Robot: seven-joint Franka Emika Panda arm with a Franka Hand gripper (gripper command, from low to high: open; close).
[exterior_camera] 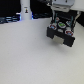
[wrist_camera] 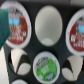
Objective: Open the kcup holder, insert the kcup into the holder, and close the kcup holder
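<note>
Green-and-blue kcup (wrist_camera: 46,65) label blurred, unreadable, seated in kcup holder (wrist_camera: 64,37).

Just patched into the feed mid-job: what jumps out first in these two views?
In the exterior view, the black holder is held up in the gripper above the table's right side. In the wrist view, its round slots fill the frame: the green-topped kcup sits in one, two red-and-white pods in others, and a pale empty slot between those two. A teal gripper finger pad shows at the left edge.
</note>
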